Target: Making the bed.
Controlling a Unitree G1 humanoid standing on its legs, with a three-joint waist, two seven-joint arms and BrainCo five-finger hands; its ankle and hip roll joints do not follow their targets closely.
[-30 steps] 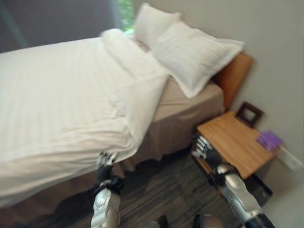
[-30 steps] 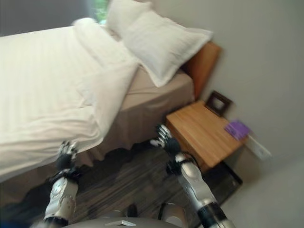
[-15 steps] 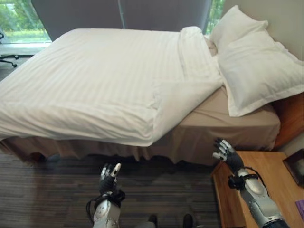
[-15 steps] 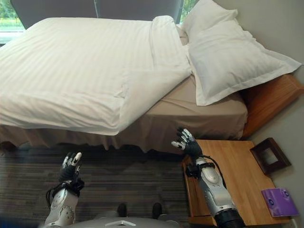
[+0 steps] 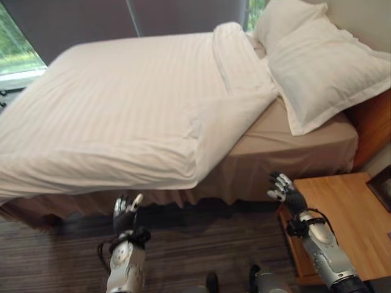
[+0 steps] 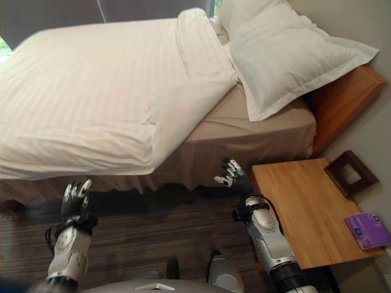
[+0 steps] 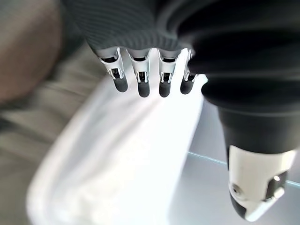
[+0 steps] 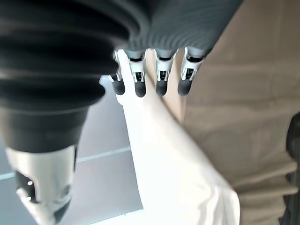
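Note:
A white striped duvet (image 5: pixel 122 104) covers most of the bed, its near top corner (image 5: pixel 226 125) folded back and hanging over the side. A beige sheet (image 5: pixel 287 143) shows bare below two white pillows (image 5: pixel 324 67) at the headboard. My left hand (image 5: pixel 125 215) is raised open in front of the bed's side, below the duvet's hanging edge, holding nothing. My right hand (image 5: pixel 284 192) is open too, in front of the beige bed skirt by the nightstand. The left wrist view shows the duvet (image 7: pixel 126 159) past straight fingers (image 7: pixel 140 82).
A wooden nightstand (image 6: pixel 311 207) stands to the right of the bed with a dark picture frame (image 6: pixel 349 173) and a purple packet (image 6: pixel 368 229) on it. A wooden headboard (image 6: pixel 342 104) meets the wall. Dark striped carpet (image 5: pixel 55 256) lies along the bed's side.
The camera has swung, so the whole scene shifted. Both hands stay raised and open with nothing in them; the duvet lies as before.

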